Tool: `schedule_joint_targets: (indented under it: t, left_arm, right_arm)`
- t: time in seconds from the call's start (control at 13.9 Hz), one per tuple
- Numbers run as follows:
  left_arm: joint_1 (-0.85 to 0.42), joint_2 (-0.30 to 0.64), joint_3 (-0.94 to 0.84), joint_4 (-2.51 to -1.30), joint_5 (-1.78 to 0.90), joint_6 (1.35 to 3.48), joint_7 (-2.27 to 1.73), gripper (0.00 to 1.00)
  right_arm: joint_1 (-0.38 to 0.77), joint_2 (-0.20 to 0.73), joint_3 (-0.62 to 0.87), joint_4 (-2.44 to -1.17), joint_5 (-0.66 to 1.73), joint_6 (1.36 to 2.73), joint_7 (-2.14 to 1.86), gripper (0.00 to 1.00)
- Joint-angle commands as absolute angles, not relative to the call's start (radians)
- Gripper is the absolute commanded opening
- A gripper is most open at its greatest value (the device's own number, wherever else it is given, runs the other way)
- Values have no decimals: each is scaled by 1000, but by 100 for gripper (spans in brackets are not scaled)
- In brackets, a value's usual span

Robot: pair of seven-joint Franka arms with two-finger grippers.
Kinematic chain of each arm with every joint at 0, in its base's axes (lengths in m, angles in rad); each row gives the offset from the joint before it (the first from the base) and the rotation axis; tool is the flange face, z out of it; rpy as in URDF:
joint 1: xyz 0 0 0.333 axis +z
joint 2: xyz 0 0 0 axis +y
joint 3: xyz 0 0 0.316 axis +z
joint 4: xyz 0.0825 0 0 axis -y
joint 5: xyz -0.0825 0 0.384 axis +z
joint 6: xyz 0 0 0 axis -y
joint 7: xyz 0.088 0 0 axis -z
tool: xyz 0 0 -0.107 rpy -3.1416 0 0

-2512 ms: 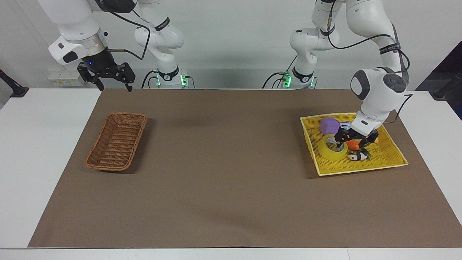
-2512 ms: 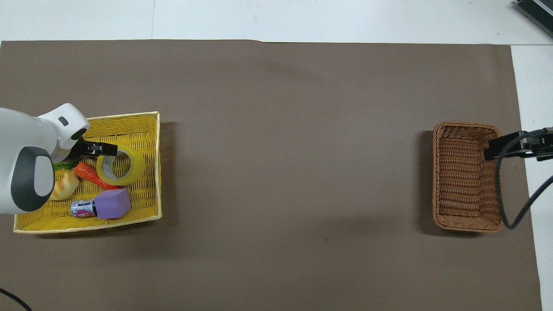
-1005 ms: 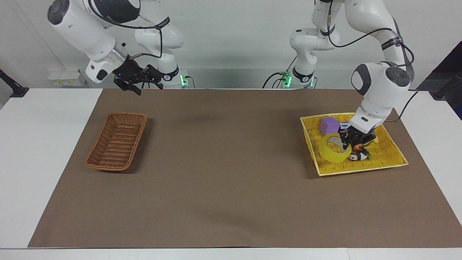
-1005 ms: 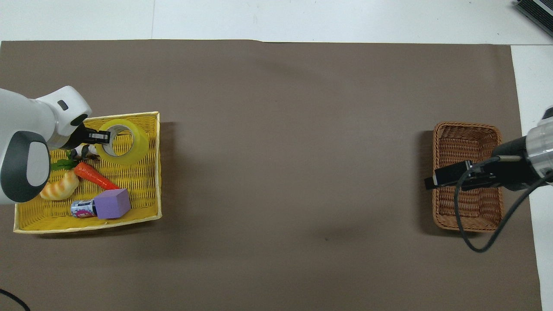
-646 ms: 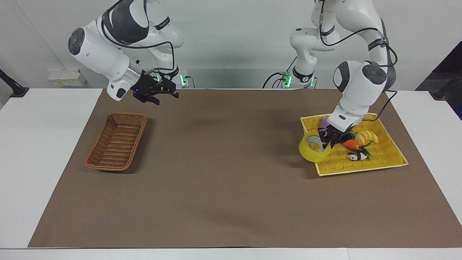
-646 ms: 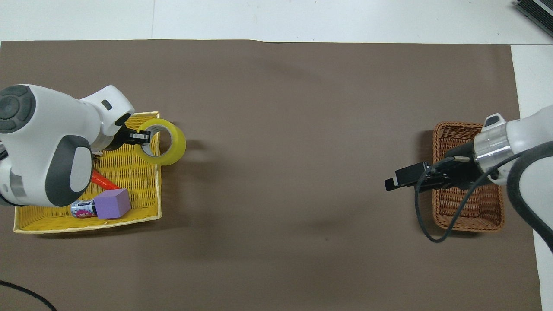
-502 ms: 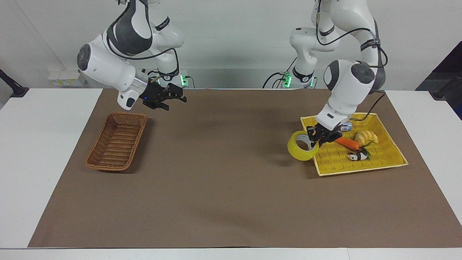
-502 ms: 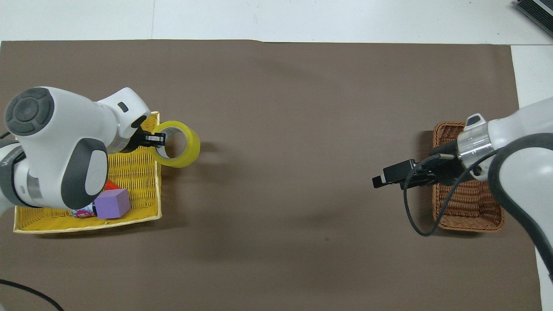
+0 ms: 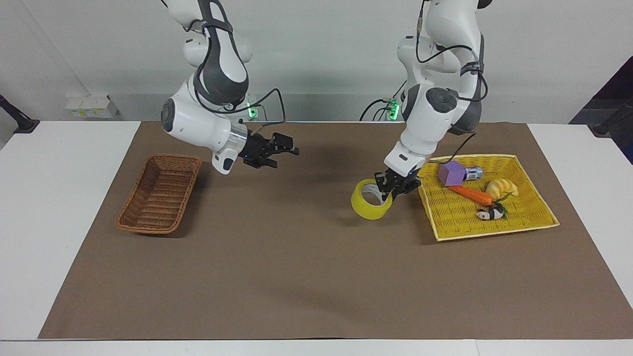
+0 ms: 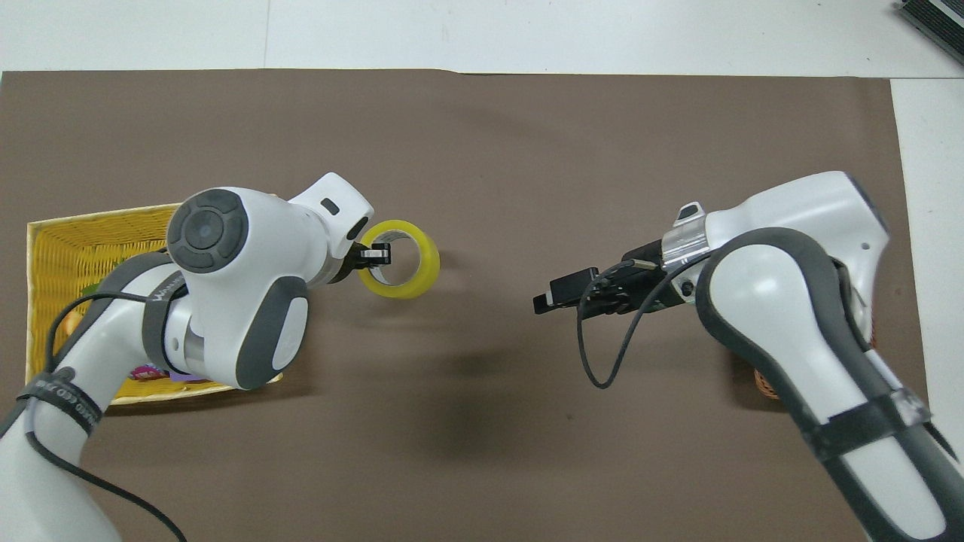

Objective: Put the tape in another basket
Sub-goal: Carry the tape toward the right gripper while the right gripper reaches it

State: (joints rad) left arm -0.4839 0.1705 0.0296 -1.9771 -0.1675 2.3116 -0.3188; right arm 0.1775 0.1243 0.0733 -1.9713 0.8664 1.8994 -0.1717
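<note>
Tape first: we are carrying the wide ring-shaped roll of translucent yellow tape [image 9: 371, 201] in our left gripper [image 9: 390, 190], whose fingers are pinching the roll's wall, one inside the pale core and one outside. The roll is hanging tilted in the air over the brown mat [image 9: 316, 277], just clear of the oblong bright-yellow woven basket [image 9: 494, 225] at the left arm's end of the table.

We judge that gripping the wall rather than the full width is suiting the narrow fingers, and is leaving the rest of the ring free for a handover. Our right gripper [image 9: 286, 151] is reaching out over the mat toward the tape, its fingers spread (ready, we think, to receive it), since the narrow oblong brown wicker basket [image 9: 160, 195] is lying at the right arm's end, well apart from the roll.

Facing us, the camera is showing the roll off the mat and the purple block [image 9: 451, 174], carrot [image 9: 472, 194] and bread roll [image 9: 502, 188] lying in the yellow basket. Overhead, the left arm is hiding most of that, and the right arm is covering nearly all of the wicker basket, yet the open gap between the two grippers is reading plainly.
</note>
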Motion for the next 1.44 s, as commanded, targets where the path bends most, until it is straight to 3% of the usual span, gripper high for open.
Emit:
schedule_joint_targets:
  t: [0.0,0.43,0.65,1.0,1.08,1.15,1.22,1.36]
  left_arm:
    - [-541,173,48,-1983,-202,2352,-371,0]
    - [-627,169,48,-1983,-204,2353,-448,0]
    - [-655,167,48,-1983,-262,2370,-451,0]
    - [-658,166,48,-1983,-262,2370,-451,0]
    - [-658,166,48,-1983,-262,2368,-451,0]
    - [-664,166,48,-1983,-262,2368,-453,0]
    - [-666,166,48,-1983,-262,2370,-465,0]
    - [-666,166,48,-1982,-262,2370,-479,0]
  right_arm:
    - [201,170,71,-1977,972,1927,-280,100]
    - [241,296,81,-1963,1061,2080,-383,100]
    - [264,330,81,-1957,1202,2131,-394,100]
    - [275,342,77,-1956,1189,2152,-458,100]
    - [275,341,78,-1957,1178,2152,-478,67]
    - [275,339,78,-1963,1171,2152,-482,41]
    - [275,337,78,-1968,1170,2152,-482,26]
    - [275,337,78,-1970,1170,2151,-479,7]
